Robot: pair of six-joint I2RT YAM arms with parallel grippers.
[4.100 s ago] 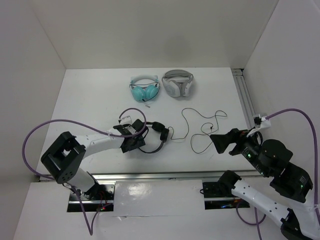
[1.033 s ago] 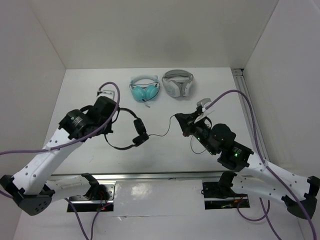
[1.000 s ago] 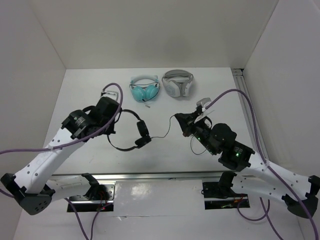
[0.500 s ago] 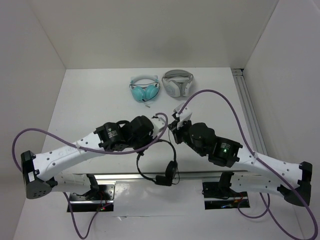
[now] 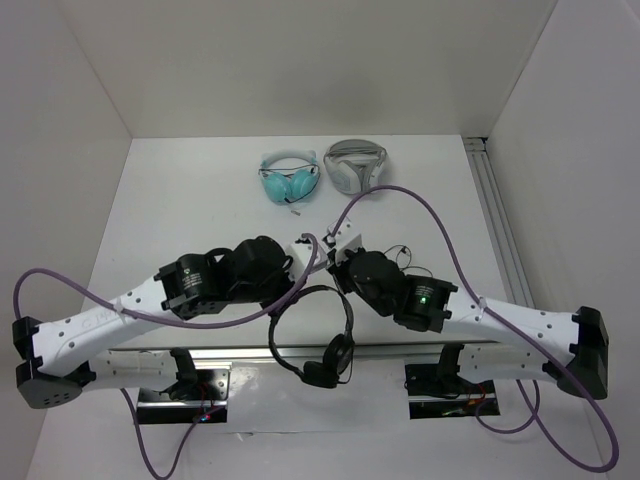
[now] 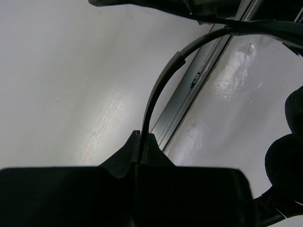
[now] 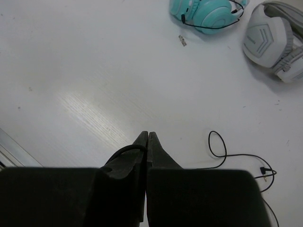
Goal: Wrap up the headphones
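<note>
The black headphones hang in the air over the table's near edge, ear pads lowest. My left gripper is shut on the thin headband, which arcs up and right from the jaws; the ear pads show at the right. My right gripper sits just right of it, shut on the thin black cable, which curls out beside its left finger. The cable's loose end and plug lie on the table beyond.
Teal headphones and white-and-grey headphones lie side by side at the back of the table. A metal rail runs along the right side, another along the near edge. White walls enclose three sides.
The left arm lifted the headphones off the table, and the right arm moved left to beside it. In the last half second the headphones shifted slightly nearer and both wrists moved a little left.
</note>
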